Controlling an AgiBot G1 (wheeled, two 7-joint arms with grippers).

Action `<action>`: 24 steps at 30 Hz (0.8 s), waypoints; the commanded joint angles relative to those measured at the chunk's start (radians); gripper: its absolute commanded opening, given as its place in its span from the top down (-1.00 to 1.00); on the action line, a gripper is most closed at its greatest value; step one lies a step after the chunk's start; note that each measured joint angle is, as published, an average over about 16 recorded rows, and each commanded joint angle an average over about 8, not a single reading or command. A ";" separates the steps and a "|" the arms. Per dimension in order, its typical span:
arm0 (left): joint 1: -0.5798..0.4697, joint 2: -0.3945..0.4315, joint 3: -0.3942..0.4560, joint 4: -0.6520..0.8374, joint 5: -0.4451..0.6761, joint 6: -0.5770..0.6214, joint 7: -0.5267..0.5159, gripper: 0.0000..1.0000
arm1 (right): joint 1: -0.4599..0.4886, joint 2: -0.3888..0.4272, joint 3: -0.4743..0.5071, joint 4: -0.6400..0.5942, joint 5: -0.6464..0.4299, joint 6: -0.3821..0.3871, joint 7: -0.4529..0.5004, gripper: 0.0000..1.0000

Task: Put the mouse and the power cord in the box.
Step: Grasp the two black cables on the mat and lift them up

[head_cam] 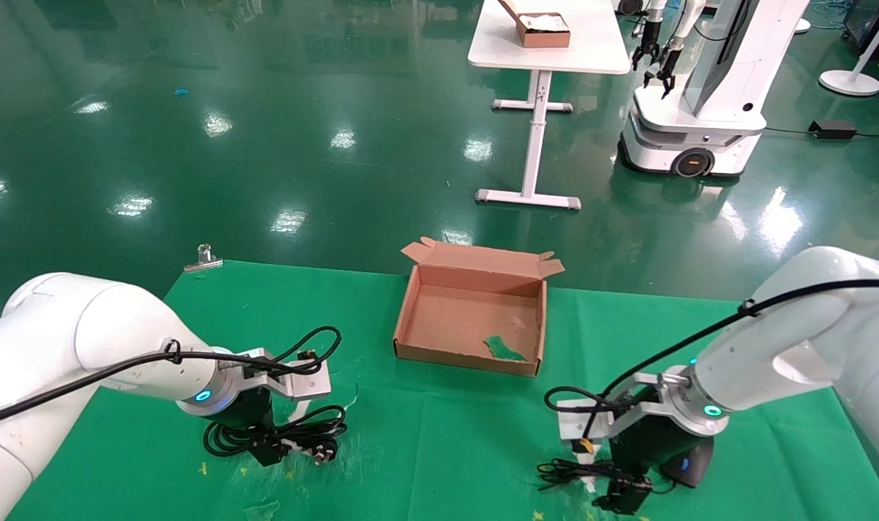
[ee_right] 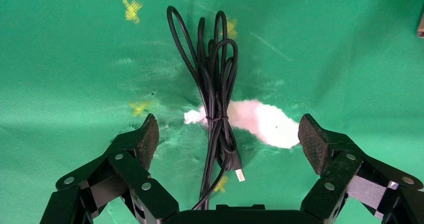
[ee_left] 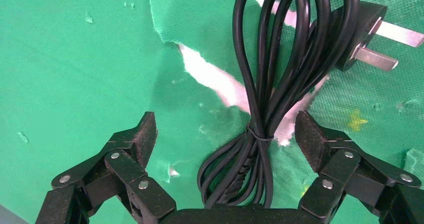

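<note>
The open brown box (head_cam: 409,312) stands at the middle of the green cloth, flap lid folded back. The coiled power cord (head_cam: 283,436) lies front left, its pronged plug (ee_left: 364,30) at the right end. My left gripper (head_cam: 269,452) hangs open just above it, the tied bundle (ee_left: 262,109) between the fingers (ee_left: 142,136), untouched. The black mouse (head_cam: 689,463) lies front right, half hidden behind my right wrist. Its thin bundled cable (ee_right: 212,94) stretches under my right gripper (ee_right: 227,129), which stands open around it, apart from it. The cable's USB end (ee_right: 239,173) shows near the palm.
A green scrap (head_cam: 504,349) lies on the box floor. The cloth is torn, with white patches (ee_right: 260,116) under both cables. A metal clip (head_cam: 204,257) holds the cloth's far left corner. Beyond stand a white table (head_cam: 548,54) with a smaller brown box (head_cam: 544,30) and another robot (head_cam: 699,94).
</note>
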 commanded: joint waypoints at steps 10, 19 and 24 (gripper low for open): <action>0.000 0.000 0.000 0.000 0.000 0.000 0.000 1.00 | -0.001 0.006 0.003 0.015 0.006 -0.006 0.001 1.00; 0.000 0.000 0.000 -0.001 0.000 0.000 0.000 1.00 | -0.002 0.008 0.004 0.020 0.008 -0.009 0.002 1.00; 0.000 0.000 0.000 -0.001 -0.001 0.000 0.000 1.00 | -0.002 0.009 0.005 0.022 0.009 -0.009 0.002 1.00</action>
